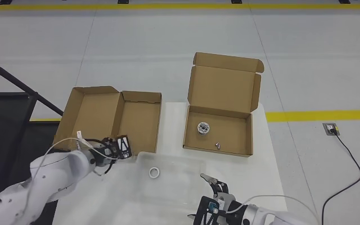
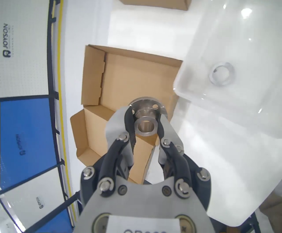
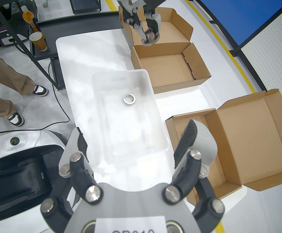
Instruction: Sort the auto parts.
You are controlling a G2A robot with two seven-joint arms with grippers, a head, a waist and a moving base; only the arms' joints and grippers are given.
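My left gripper (image 2: pixel 145 119) is shut on a flanged metal hub (image 2: pixel 145 126), held above the near corner of the empty left cardboard box (image 2: pixel 136 75). The top view has this gripper (image 1: pixel 121 147) at that box's (image 1: pixel 138 121) front edge. A metal ring (image 3: pixel 129 98) lies alone in the clear plastic bin (image 3: pixel 154 97), also visible as the ring (image 1: pixel 153 172) from above. My right gripper (image 3: pixel 134 134) hangs open over the bin's near end, nothing between its fingers. The right cardboard box (image 1: pixel 236 132) holds a round metal part (image 1: pixel 203 128) and a small bolt (image 1: pixel 218 145).
Both boxes have their lids folded back, away from the bin. A dark side stand with a paper cup (image 3: pixel 39 41) and a bottle (image 3: pixel 28 16) is beyond the table's end. A person's legs and a floor cable (image 3: pixel 33 129) are beside it.
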